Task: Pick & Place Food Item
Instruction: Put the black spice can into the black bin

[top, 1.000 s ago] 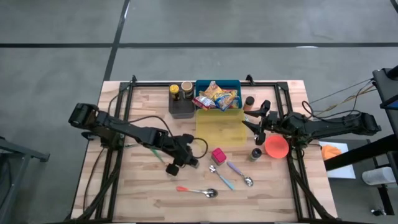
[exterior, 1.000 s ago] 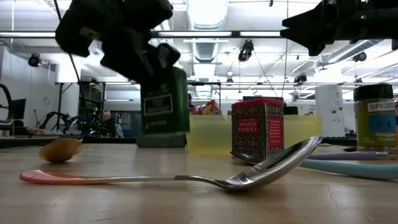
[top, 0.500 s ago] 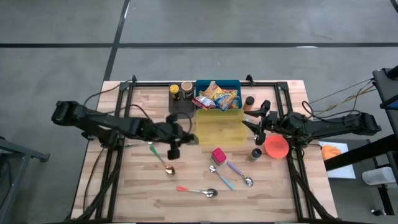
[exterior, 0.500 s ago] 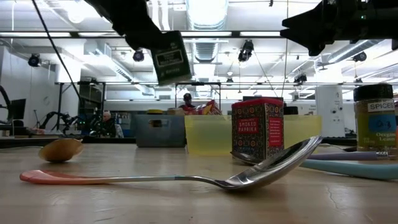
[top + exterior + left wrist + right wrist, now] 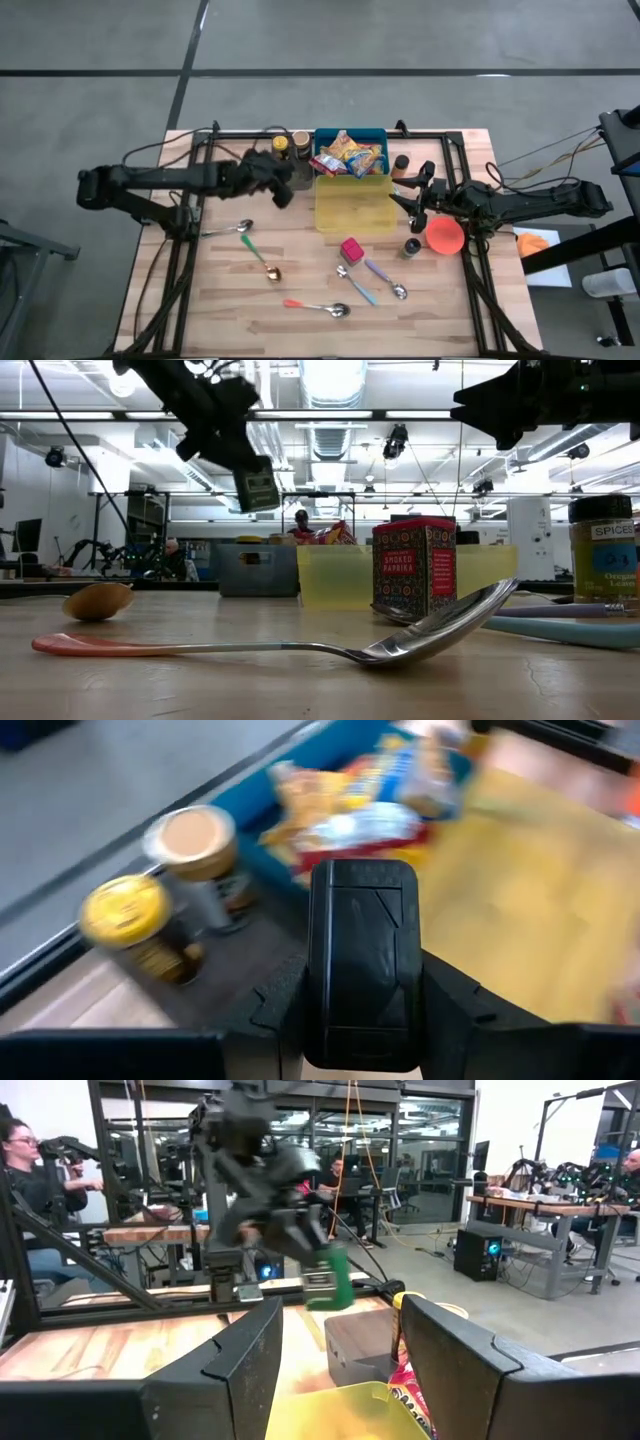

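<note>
A dark green tin [image 5: 256, 488] with a black end [image 5: 362, 950] hangs in the air, and my left gripper [image 5: 281, 184] is shut on it. It hovers over the grey bin [image 5: 296, 178] at the table's far side, where a yellow-lidded jar [image 5: 281, 146] and a brown-lidded jar [image 5: 300, 141] stand. From the right wrist view the tin [image 5: 326, 1285] shows above that bin. My right gripper [image 5: 414, 196] stands open and still at the right of the yellow bin [image 5: 353, 208], with nothing between its fingers. My left gripper pinches the green tin between its two fingers, one on each of two opposite sides [image 5: 318, 1010]. The tin's black end faces back toward the wrist. The fingers come slanting down from the table's left. The tin is lifted clear and tilted [image 5: 258, 490].
A blue bin [image 5: 324, 136] of snack packets stands at the far edge, beside the grey one. A red paprika tin [image 5: 351, 249], several spoons [image 5: 318, 307], a spice jar [image 5: 412, 246] and an orange bowl [image 5: 445, 236] lie on the near half.
My left gripper has risen from the middle of the table and gone toward the far edge, carrying the green tin to above the grey bin. The wrist has rolled on the way, so the tin now hangs tilted instead of upright.
</note>
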